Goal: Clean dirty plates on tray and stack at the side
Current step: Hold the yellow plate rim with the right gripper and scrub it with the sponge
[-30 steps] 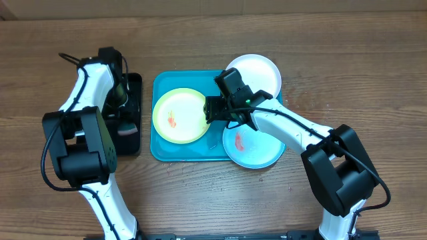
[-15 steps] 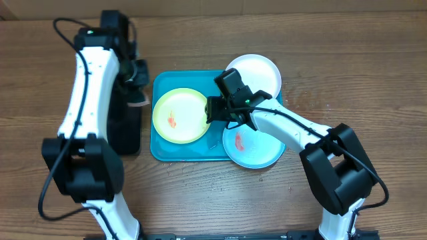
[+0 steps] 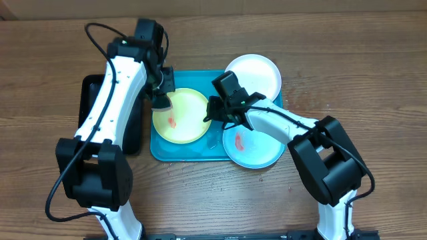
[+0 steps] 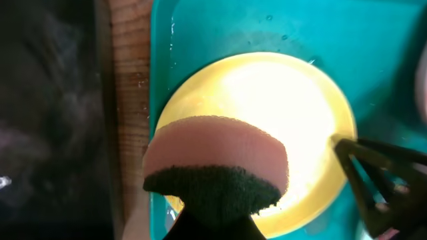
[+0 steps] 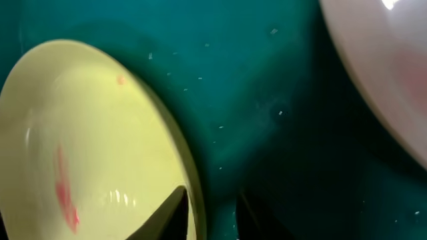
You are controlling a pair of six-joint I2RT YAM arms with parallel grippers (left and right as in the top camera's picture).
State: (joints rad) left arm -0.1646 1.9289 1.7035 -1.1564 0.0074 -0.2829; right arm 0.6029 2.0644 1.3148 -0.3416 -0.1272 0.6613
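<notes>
Pinched a sponge (image 4: 215, 157) tight in the left gripper (image 3: 161, 99), long axis crosswise to the grip, pink foam farthest from the wrist and dark scrub layer nearest it. Hung it just ahead of the hand over the left edge of the yellow-green plate (image 3: 183, 119); could not tell whether foam met plastic. Found that plate face up directly below the hand, inside the teal tray (image 3: 160, 152), a thin red-orange smear (image 3: 172, 121) running front to back near its middle. Set the right gripper (image 3: 209, 115) at the plate's opposite edge, fingers (image 5: 175, 212) narrowly parted, one inside the rim and one outside it; could not tell whether they pinched the rim. Caught the tray lying long axis side to side, from under the left gripper to past the right one. Showed the pale blue-mint plate (image 3: 261, 152) behind the right gripper, toward the robot, face up and overlapping the tray's corner, a red smear (image 3: 239, 140) near its centre. Placed the white plate (image 3: 257, 72) on that gripper's far side, over the tray's far corner. Showed a black tray (image 3: 90, 107) under the left arm, long axis front to back.
</notes>
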